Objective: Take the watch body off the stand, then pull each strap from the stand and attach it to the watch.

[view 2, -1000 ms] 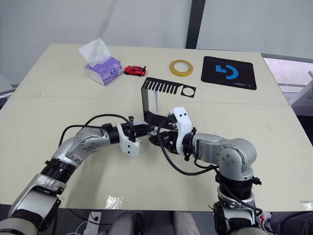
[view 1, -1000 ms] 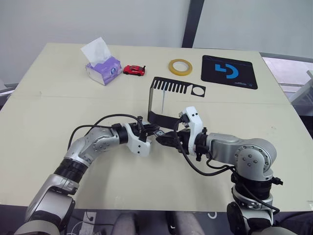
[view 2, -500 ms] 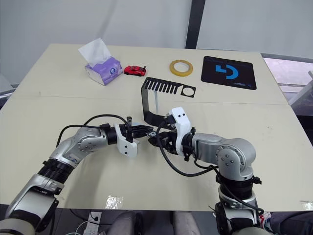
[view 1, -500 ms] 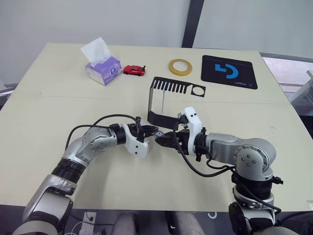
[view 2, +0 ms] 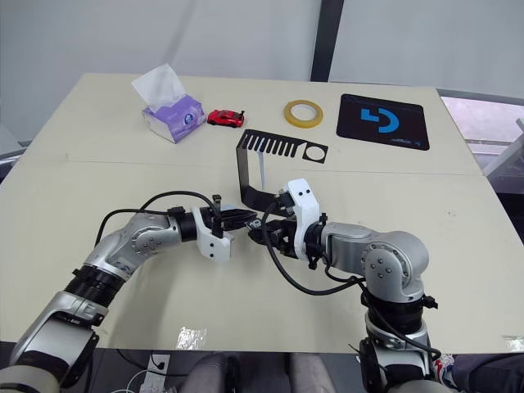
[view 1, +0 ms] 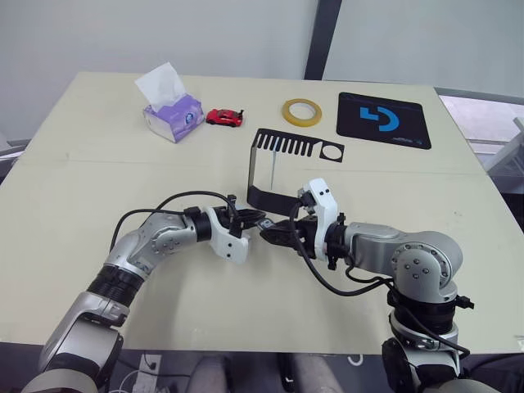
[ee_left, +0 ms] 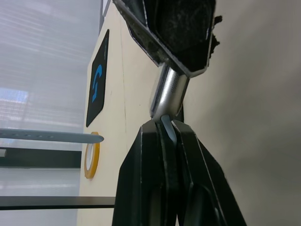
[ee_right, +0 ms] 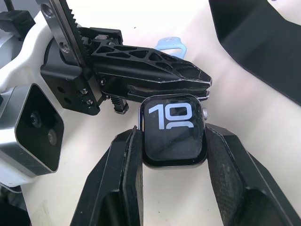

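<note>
The black bent sheet-metal stand (view 1: 270, 168) on the pale surface (view 1: 98, 176) no longer carries the watch body, and one pale blue-grey strap (view 1: 270, 170) hangs from its top plate, so that strap is left to pull. The right tool (ee_right: 173, 155) is clamped on the small rounded-square watch body (ee_right: 173, 130), its black screen lit. The left tool (ee_left: 165, 136) is pinched together on the other thin pale blue strap (ee_left: 168, 128), pressing its end against the silvery case edge; this first attachment looks under way, not finished.
</note>
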`<state>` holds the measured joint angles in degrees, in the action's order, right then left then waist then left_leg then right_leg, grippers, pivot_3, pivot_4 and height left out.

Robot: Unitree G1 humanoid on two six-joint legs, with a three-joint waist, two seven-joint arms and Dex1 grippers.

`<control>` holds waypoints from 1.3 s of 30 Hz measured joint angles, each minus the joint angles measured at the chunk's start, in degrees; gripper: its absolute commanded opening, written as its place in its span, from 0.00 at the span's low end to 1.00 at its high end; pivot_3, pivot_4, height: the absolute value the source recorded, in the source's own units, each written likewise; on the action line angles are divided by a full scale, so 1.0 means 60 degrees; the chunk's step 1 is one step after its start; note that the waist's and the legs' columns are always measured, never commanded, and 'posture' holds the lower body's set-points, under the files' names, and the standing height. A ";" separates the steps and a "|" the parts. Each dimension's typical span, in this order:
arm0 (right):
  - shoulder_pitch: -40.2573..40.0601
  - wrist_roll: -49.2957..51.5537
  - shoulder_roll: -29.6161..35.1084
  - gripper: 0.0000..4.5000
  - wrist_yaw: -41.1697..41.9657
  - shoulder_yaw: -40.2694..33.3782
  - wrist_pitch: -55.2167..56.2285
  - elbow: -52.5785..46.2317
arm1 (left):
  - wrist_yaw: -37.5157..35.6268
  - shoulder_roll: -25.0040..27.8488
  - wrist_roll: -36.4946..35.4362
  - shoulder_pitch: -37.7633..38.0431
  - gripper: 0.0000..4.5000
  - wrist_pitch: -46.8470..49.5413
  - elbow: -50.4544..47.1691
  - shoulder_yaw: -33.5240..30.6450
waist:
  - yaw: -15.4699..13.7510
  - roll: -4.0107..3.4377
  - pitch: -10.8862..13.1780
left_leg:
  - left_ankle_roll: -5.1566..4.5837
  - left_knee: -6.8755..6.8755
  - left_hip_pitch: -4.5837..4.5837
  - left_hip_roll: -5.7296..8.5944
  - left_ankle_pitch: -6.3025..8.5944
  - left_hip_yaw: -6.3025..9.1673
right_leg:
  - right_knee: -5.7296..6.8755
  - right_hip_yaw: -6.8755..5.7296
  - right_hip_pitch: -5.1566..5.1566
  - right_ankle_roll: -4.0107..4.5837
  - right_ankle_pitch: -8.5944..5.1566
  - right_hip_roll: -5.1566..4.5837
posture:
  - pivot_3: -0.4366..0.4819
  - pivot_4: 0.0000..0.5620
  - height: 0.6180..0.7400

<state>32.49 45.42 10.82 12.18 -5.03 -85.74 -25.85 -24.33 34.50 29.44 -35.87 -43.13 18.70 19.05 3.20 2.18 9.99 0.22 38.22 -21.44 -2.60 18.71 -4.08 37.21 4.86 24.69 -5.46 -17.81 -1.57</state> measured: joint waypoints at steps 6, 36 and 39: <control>-0.0003 -0.0026 -0.0007 0.34 -0.0036 -0.0010 -0.0079 -0.0105 | 0.0001 -0.0001 -0.0005 0.0002 0.00 -0.0005 -0.0008 0.0000 | 0.0001 0.0000 0.0000 | 0.0000 0.0000 0.0000 0.0000 0.0000 0.0000 | 0.0000 -0.0001 0.0000 0.0000 0.0000 0.0000 | 0.48 0.27 0.98; -0.0913 -0.3241 0.5648 0.34 0.5795 0.3891 0.7528 -0.0941 | -0.7196 0.4076 -1.1274 0.2400 0.98 1.1027 -0.5946 -0.1927 | 0.0026 -0.0016 0.0013 | -0.0002 -0.0002 0.0003 0.0009 0.0001 0.0025 | -0.0073 -0.0021 -0.0015 0.0010 -0.0007 0.0013 | 0.48 0.27 0.98; -0.1194 -0.4040 0.6014 0.34 0.6626 0.4136 0.8996 -0.0644 | -0.7688 0.4134 -1.1119 0.2259 0.98 1.1175 -0.5992 -0.1930 | -0.0008 -0.0015 0.0013 | -0.0002 -0.0002 0.0004 0.0009 0.0001 0.0020 | -0.0075 -0.0021 -0.0014 0.0012 -0.0008 0.0019 | 0.48 0.27 0.98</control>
<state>25.32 21.17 46.90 51.93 19.79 -31.76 -29.71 -70.46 59.31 -37.28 -22.31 23.92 -17.25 7.47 3.15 2.09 10.07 0.21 38.21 -21.41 -2.54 18.72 -3.96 36.75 4.74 24.60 -5.39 -17.85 -1.45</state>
